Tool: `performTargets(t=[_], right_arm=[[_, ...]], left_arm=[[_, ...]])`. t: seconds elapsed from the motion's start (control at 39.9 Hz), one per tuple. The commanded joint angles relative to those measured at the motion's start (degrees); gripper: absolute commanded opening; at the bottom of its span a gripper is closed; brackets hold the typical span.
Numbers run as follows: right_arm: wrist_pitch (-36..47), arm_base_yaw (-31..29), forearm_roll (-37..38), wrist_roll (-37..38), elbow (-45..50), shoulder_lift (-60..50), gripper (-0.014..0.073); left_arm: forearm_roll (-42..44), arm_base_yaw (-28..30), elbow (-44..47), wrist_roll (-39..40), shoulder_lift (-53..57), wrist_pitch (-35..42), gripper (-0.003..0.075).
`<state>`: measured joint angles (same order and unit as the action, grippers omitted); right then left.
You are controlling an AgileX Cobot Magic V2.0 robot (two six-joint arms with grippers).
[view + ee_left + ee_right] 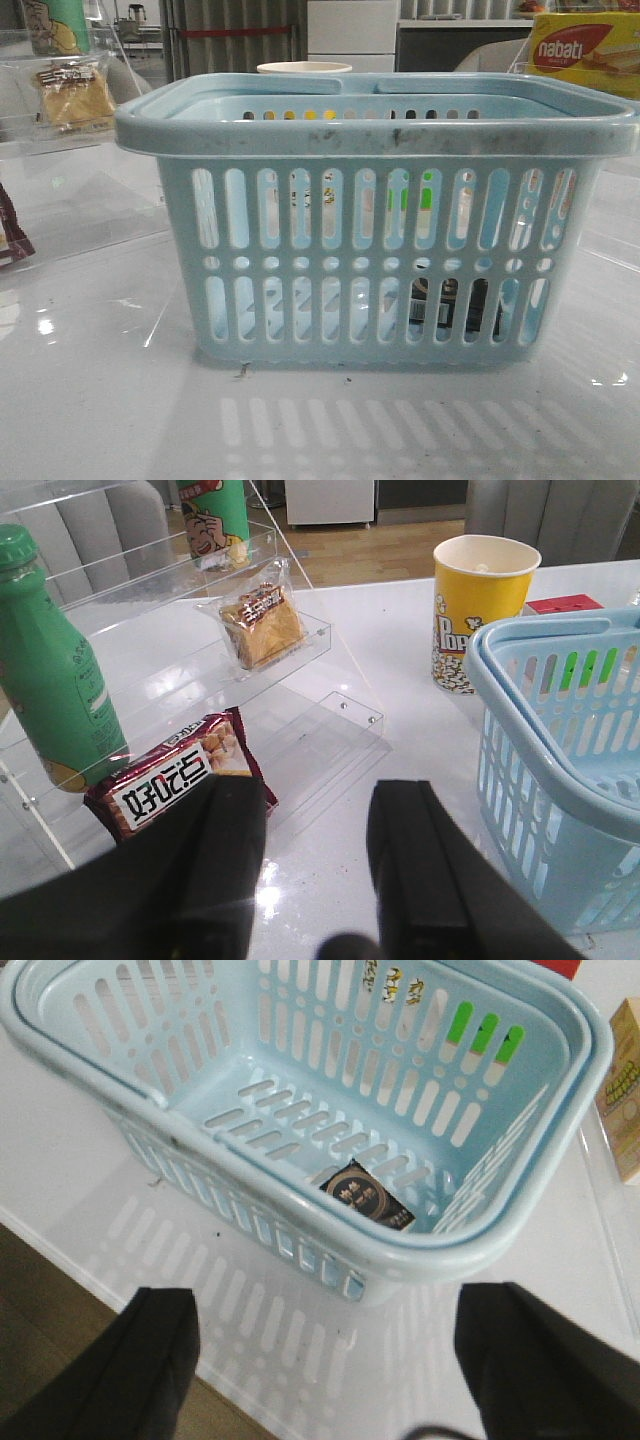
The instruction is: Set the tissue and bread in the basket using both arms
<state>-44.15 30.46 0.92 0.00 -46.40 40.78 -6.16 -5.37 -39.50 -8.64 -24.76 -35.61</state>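
Front view: on the white worktop (90, 400) stands the light blue basket (375, 135); the black tissue pack (450, 305) shows through its lower slots, no jaws in sight.

Left wrist view: left gripper (318, 870) jaws apart, empty, over the worktop. Ahead of them the bread (262, 628) lies on a clear acrylic shelf (320, 632); a dark red snack packet (178, 772) sits just beside the jaws.

Right wrist view: right gripper (325, 1360) jaws wide apart, empty. Beyond them, the tissue pack lies flat on the basket floor.
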Motion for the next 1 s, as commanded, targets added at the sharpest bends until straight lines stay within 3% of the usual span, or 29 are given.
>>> performTargets(t=[0.0,0.13,0.98], right_arm=[[0.16,-0.05,1.04,-0.36,-1.39,-3.81,0.0625],[-2.39,-0.05,3.92,-0.36,-1.39,-6.91,0.0625],[-3.09,-0.05,3.92,-0.36,-1.39,-7.76,0.0625]], left_arm=[[-0.4,0.12,-1.54,0.32,-0.75,4.96,0.0326],[-0.4,0.12,-1.54,0.32,-0.75,4.96,0.0326],[-0.4,0.12,-1.54,0.32,-0.75,5.12,0.0326]])
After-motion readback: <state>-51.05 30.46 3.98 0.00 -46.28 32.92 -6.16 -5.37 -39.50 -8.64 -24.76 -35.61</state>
